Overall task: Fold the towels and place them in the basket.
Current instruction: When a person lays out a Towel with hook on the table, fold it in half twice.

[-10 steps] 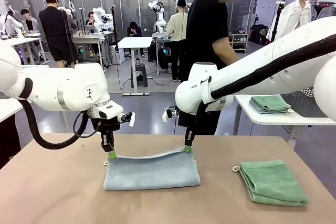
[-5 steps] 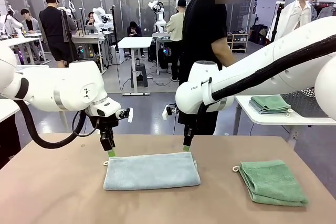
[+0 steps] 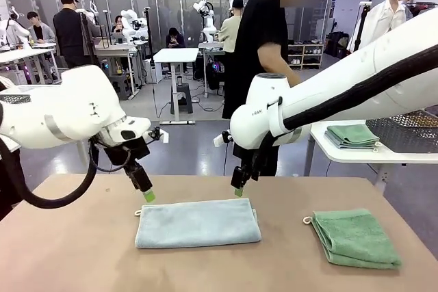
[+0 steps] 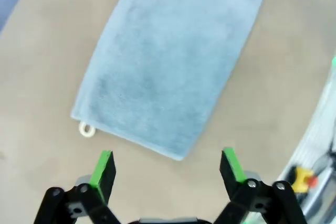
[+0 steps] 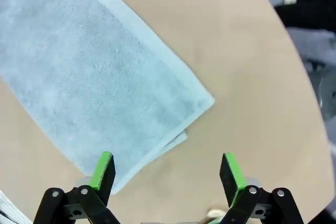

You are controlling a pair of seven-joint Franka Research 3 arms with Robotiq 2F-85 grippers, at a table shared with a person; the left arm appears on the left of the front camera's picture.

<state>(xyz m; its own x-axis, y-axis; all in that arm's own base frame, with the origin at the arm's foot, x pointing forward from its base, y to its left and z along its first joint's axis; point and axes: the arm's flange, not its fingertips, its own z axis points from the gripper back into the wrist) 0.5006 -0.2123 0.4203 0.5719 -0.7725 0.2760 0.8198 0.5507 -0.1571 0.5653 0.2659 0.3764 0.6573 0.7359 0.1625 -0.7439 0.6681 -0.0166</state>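
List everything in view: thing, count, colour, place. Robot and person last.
blue-grey towel: one, blue-grey, folded, table centre
green towel: one, green, folded, table right
table: one, tan, foreground
side table: one, white, far right
stacked towels: two, green over grey, side table
basket: one, dark grey, side table
people: several, black or light clothes, far side
left gripper: one, black-green, open, over blue-grey towel's left corner
right gripper: one, black-green, open, over its right corner

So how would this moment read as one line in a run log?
left end effector: open, empty | right end effector: open, empty | blue-grey towel: folded, flat on table | green towel: folded, on table
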